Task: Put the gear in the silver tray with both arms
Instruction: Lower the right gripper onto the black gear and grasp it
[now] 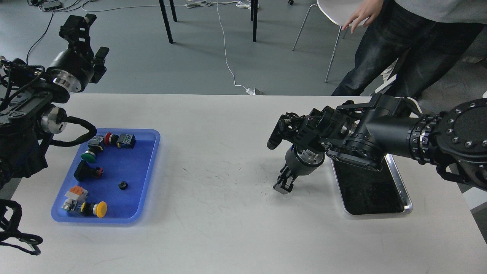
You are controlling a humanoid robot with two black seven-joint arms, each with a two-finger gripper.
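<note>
A small black gear (122, 185) lies in the blue tray (150, 167) at the left, apart from both grippers. The silver tray (407, 198) sits at the right with a dark, bare bottom; my right arm covers its far end. My right gripper (281, 185) points down at the table just left of the silver tray, its tips at or near the surface. The fingers are too dark to separate, and whatever is under them is hidden. My left gripper (78, 24) is raised beyond the table's far left corner, fingers apart and holding nothing.
The blue tray also holds several push buttons and switches, among them a yellow button (100, 209) and a green one (88, 156). A person (384, 49) stands behind the table's far right edge beside a white chair (342, 11).
</note>
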